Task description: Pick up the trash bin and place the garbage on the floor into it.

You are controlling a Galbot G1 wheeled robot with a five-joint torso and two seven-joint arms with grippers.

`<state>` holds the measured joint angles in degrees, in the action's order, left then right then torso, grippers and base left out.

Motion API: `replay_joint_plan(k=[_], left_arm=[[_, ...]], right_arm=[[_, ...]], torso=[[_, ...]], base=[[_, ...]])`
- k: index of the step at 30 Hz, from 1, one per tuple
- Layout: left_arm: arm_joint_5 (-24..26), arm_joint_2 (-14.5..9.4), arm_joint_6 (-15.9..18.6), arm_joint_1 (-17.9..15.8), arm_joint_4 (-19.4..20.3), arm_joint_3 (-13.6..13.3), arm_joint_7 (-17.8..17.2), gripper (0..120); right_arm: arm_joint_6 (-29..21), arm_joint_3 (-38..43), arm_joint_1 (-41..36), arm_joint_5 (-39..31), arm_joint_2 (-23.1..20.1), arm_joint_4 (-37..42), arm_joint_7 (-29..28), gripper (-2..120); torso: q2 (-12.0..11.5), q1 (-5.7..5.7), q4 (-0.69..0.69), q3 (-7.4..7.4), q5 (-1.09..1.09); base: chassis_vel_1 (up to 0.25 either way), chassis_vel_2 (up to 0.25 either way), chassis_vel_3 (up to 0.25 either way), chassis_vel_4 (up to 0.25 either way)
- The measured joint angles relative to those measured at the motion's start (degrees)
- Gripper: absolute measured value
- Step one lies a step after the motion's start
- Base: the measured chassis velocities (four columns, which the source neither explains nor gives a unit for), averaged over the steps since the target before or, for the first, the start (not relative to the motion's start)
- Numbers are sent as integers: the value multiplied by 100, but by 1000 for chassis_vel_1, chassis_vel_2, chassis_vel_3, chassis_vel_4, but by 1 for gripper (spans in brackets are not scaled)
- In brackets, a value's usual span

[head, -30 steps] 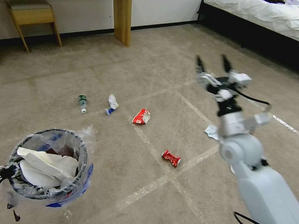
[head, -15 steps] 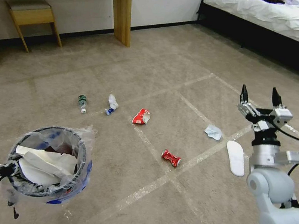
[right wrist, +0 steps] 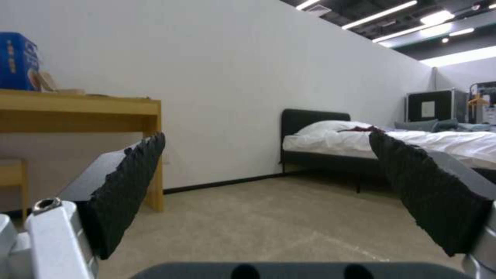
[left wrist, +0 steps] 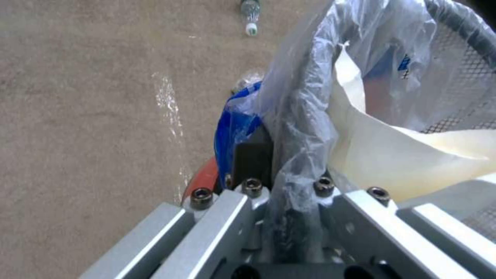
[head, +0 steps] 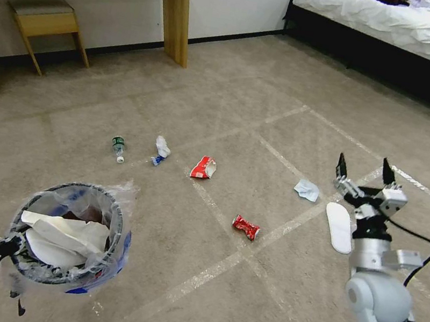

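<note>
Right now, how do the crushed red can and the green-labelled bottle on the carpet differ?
The crushed red can is red and dented in the middle; the green-labelled bottle is clear, with a white cap, and looks uncrushed. The can lies beside a tape crossing near the robot's right, the bottle farther left, beyond the trash bin. Both lie on their sides on the floor, not yet picked up.

No text can be read anywhere; the blue box (right wrist: 18,60) on the bench (right wrist: 77,110) carries yellow print (too blurred to make out).
</note>
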<state>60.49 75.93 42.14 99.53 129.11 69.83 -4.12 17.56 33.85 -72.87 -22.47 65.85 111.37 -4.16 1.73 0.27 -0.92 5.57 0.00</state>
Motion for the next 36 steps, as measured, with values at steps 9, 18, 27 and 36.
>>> replay_joint_plan(k=[9,18,27,36], left_arm=[[19,-72,0,42,-30,61,14,1],[27,-77,0,56,-95,76,34,1],[27,-77,-3,27,-150,80,40,1],[-36,-68,-3,9,-256,104,29,1]], right_arm=[[76,-124,-67,165,114,-99,24,100],[84,-213,24,173,101,-163,44,100],[167,-290,30,157,58,-236,39,100],[197,-355,43,161,2,-286,48,100]], torso=[[0,-1,0,-1,0],[0,0,1,0,3],[-1,2,0,2,1],[0,0,0,-1,1]], base=[[-14,16,12,-13],[-161,169,173,-159],[-211,211,205,-211],[-31,32,34,-26]])
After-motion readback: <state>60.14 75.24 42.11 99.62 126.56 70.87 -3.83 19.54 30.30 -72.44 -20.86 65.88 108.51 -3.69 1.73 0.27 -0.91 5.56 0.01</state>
